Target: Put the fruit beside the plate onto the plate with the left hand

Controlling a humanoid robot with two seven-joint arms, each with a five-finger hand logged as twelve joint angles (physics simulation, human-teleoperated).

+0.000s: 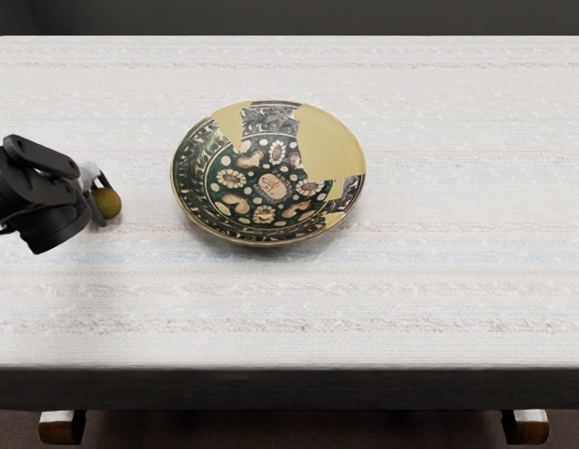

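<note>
Fruit (pixel 109 202): one, left of single plate (pixel 332 146), not touching, gripped by left hand (pixel 57 196).

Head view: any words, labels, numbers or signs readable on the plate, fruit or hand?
None to read.
The plate bears only painted ornament, flower-like medallions and gold patches, no lettering.
The fruit and the left hand show no label or number.
The table cloth shows only faint woven stripes.
</note>
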